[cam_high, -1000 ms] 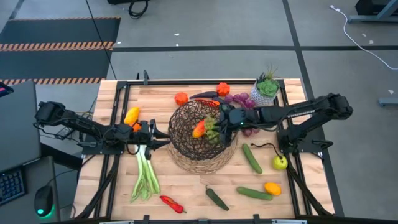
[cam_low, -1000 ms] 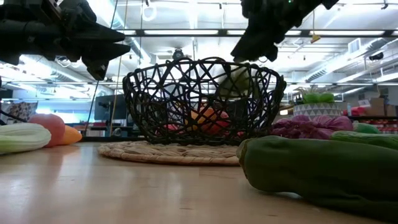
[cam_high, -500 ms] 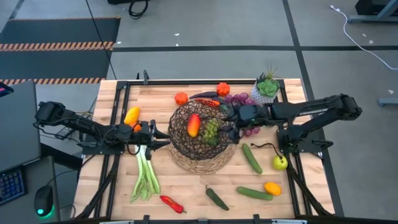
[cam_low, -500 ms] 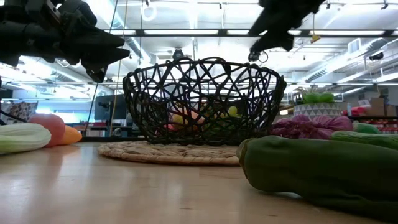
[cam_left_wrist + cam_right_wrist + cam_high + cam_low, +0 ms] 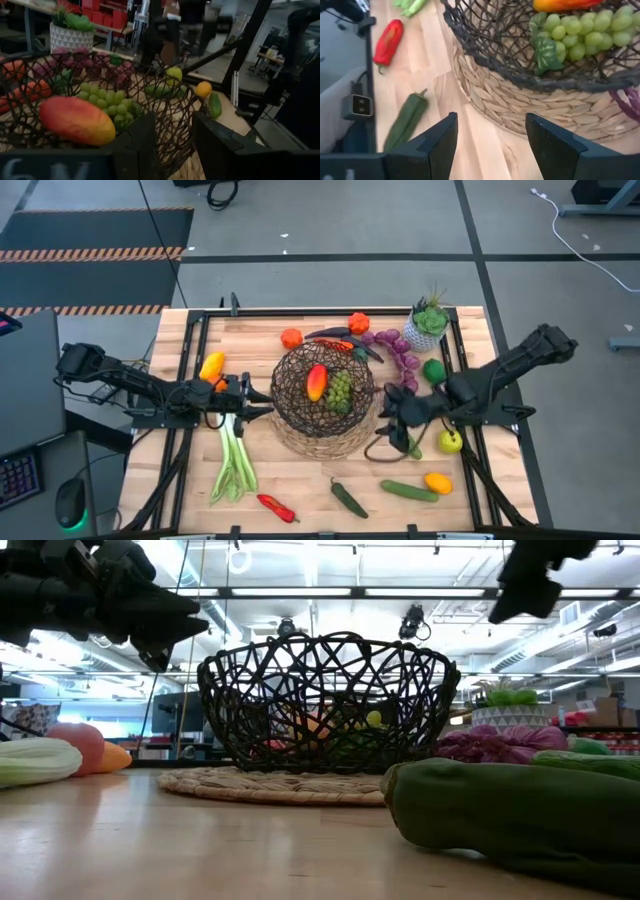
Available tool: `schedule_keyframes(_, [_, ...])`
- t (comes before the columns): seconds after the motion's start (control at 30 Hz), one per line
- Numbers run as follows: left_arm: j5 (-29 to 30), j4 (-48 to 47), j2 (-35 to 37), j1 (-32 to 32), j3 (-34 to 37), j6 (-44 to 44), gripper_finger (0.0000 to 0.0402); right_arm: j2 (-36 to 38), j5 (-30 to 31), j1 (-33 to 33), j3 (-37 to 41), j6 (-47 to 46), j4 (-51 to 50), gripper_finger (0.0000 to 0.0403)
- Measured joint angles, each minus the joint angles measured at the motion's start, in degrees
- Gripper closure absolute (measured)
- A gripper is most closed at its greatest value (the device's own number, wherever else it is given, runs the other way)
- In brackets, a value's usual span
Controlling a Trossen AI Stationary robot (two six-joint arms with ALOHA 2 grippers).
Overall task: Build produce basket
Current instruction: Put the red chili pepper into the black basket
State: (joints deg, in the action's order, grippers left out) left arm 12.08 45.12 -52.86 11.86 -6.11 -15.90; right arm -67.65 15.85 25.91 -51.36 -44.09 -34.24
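Observation:
The dark wire basket stands on its tan wicker base mid-table. Inside lie an orange-red mango and green grapes, also seen as grapes in the right wrist view. My right gripper hovers open beside the basket's right side, above a cucumber; its fingers frame the wicker base. My left gripper is open, level at the basket's left rim; I cannot tell whether it touches. Purple onions lie at the back right.
A leek, red pepper and dark green pepper lie near the front edge. Another cucumber, an orange fruit and a yellow-green apple sit at the right. The potted plant stands far right.
The green grapes have dropped from my right gripper to the basket's bottom beside the mango. My right gripper has then drawn out of the basket, toward the table's right and near edge, and now hangs over the cucumber. The left arm has kept still.

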Motion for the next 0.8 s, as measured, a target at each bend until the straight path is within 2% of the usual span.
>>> schedule_keyframes(0.13, [-2.6, 8.0, 0.0, 0.0, 0.0, 4.6, 0.0261, -0.8, 8.1, 5.1, 2.1, -3.2, 2.7, 0.0165])
schedule_keyframes(0.2, [-6.4, 12.1, 0.0, 0.2, -0.4, 6.4, 0.0260, -0.9, 11.9, 7.0, 4.0, -4.0, 6.1, 0.0165])
schedule_keyframes(0.3, [-11.6, 10.3, 0.0, 1.6, -4.8, 7.6, 0.0262, -1.0, 12.9, 8.7, 7.2, -4.6, 10.5, 0.0165])
schedule_keyframes(0.37, [-12.4, 1.2, 0.0, 3.7, -10.1, 10.6, 0.0266, -1.0, 13.0, 9.5, 9.2, -6.4, 13.6, 0.0165])
schedule_keyframes(0.47, [-11.7, -21.2, -0.8, 7.1, -21.5, 15.4, 0.0272, -1.0, 12.9, 10.5, 11.6, -8.0, 15.9, 0.0165])
schedule_keyframes(0.57, [-10.0, -39.2, -4.4, 10.1, -32.4, 17.6, 0.0277, -1.1, 12.8, 11.3, 13.4, -9.3, 17.1, 0.0165])
schedule_keyframes(0.67, [-9.3, -48.4, -9.1, 13.0, -41.2, 18.2, 0.0280, -1.1, 12.8, 11.9, 13.7, -9.8, 17.6, 0.0165])
schedule_keyframes(0.8, [-6.8, -56.2, -17.0, 17.0, -48.7, 19.8, 0.0273, -1.1, 13.0, 12.3, 13.7, -8.6, 19.3, 0.0165])
